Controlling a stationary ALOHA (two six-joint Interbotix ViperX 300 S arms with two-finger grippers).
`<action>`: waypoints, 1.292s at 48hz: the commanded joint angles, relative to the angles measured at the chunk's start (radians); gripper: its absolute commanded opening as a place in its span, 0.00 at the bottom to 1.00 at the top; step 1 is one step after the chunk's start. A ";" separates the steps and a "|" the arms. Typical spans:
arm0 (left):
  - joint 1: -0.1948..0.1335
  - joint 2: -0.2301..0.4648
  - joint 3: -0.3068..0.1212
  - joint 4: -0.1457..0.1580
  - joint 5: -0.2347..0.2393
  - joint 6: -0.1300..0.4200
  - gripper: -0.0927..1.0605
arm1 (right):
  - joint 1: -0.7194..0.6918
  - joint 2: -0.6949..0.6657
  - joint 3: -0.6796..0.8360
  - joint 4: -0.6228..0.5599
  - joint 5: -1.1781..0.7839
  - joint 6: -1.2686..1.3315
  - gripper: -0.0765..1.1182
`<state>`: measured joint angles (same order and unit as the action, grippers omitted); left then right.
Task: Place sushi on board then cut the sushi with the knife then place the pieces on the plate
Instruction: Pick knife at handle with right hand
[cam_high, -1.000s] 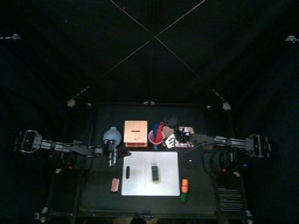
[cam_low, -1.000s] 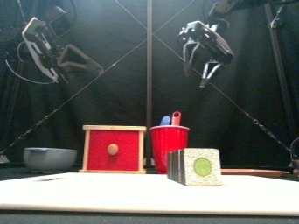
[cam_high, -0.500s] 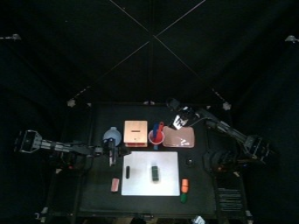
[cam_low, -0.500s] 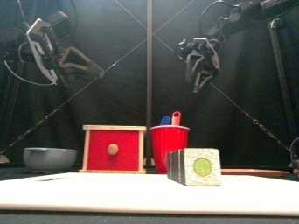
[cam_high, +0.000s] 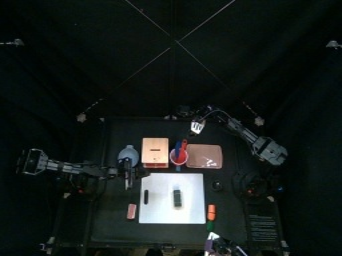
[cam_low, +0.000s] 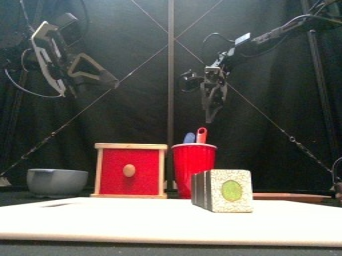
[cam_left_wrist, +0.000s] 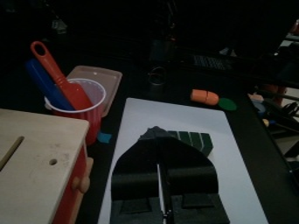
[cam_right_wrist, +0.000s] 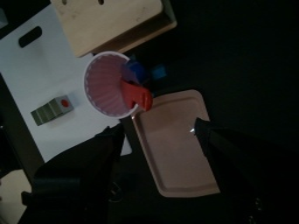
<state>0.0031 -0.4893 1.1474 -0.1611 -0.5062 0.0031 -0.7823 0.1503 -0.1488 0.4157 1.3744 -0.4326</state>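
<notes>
A dark green sushi roll (cam_high: 178, 199) lies on the white cutting board (cam_high: 194, 184); in the front view the sushi roll (cam_low: 223, 190) shows a green end face. Behind it the red cup (cam_low: 194, 169) holds a blue and a red knife (cam_low: 201, 133). The pink tray (cam_high: 209, 157) lies right of the cup. My right gripper (cam_low: 211, 100) hangs open high above the red cup (cam_right_wrist: 110, 83), holding nothing. My left gripper (cam_left_wrist: 159, 142) is shut and empty, raised at the board's left.
A wooden box with a red drawer front (cam_low: 131, 170) stands left of the cup, and a blue-grey bowl (cam_low: 56, 181) sits further left. A pink toy (cam_high: 131, 210) lies left of the board; an orange toy (cam_high: 211, 210) and a green one (cam_high: 211, 225) lie right of it.
The right gripper has swung left and toward the back, from over the tray's left side to above the red cup. The left arm has stayed still.
</notes>
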 joint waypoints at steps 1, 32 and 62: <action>0.003 -0.002 -0.018 -0.002 -0.011 -0.002 0.05 | 0.003 0.023 -0.067 0.025 0.029 -0.026 0.86; 0.003 -0.002 -0.008 -0.003 -0.008 -0.002 0.05 | 0.083 0.167 -0.129 -0.055 0.084 -0.078 0.86; 0.003 -0.002 0.006 -0.003 -0.008 0.000 0.05 | 0.124 0.181 -0.071 -0.106 0.084 -0.072 0.86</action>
<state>0.0046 -0.4878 1.1658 -0.1626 -0.5062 0.0015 -0.6627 0.3574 -0.2071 0.3083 1.4573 -0.5031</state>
